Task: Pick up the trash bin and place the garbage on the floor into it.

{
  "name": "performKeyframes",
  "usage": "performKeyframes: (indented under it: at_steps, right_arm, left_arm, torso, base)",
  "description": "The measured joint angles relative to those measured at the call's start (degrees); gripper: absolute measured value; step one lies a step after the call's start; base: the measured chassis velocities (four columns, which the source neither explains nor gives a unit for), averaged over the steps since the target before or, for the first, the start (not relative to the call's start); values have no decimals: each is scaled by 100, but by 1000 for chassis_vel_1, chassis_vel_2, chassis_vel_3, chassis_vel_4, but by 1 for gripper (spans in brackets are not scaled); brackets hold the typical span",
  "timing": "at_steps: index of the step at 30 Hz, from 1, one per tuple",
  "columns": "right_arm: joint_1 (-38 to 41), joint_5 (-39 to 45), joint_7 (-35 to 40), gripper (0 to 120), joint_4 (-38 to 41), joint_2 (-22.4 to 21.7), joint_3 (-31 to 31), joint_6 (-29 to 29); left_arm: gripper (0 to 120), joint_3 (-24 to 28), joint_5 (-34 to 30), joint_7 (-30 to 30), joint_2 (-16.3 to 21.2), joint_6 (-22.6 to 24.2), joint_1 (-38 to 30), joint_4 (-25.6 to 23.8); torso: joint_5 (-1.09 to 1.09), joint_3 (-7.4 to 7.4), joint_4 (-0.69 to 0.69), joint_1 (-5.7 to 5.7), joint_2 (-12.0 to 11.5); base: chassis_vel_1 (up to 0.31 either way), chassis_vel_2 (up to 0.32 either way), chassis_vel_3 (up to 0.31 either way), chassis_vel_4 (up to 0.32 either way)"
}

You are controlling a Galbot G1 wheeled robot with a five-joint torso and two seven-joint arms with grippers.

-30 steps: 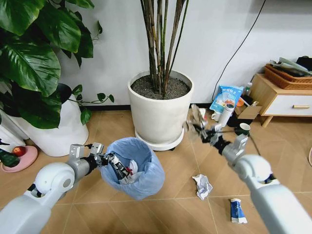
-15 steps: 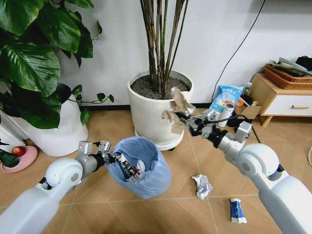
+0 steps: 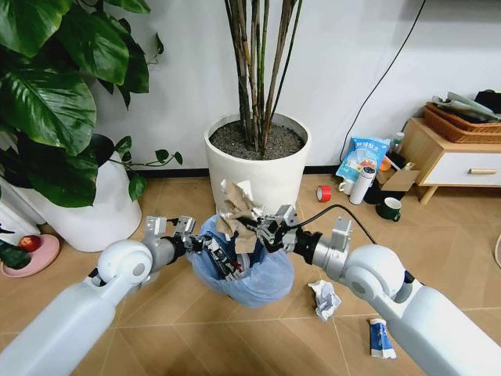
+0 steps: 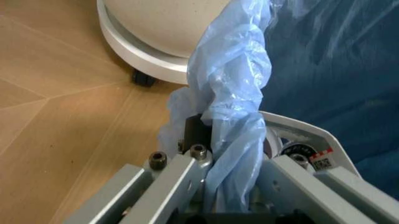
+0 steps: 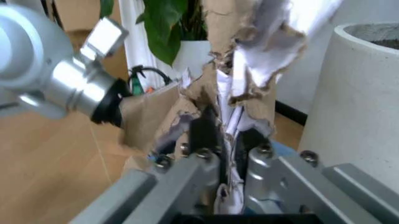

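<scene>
The left gripper (image 3: 210,247) is clamped on the near-left rim of the trash bin (image 3: 262,278), holding it clear of the floor (image 3: 180,313) in front of the white plant pot (image 3: 258,168). The right gripper (image 3: 252,229) pinches torn brown cardboard (image 3: 236,207) (with white paper) directly above the bin opening — crumpled paper (image 3: 325,299) and a blue-white packet (image 3: 381,339) lie on the floor at near right.

Torn brown garbage (image 3: 235,205) above blue-lined trash bin (image 3: 270,274).
</scene>
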Motion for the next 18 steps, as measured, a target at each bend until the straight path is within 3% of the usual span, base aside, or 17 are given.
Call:
performKeyframes:
  at_steps: [18]
  right_arm:
    - [-5,-334,-58,74,-361,125,-185,153]
  left_arm:
    - [0,-55,-55,-50,40,-1,40,-87]
  torso:
    - [0,0,0,0,0]
  base:
    - [0,0,0,0]
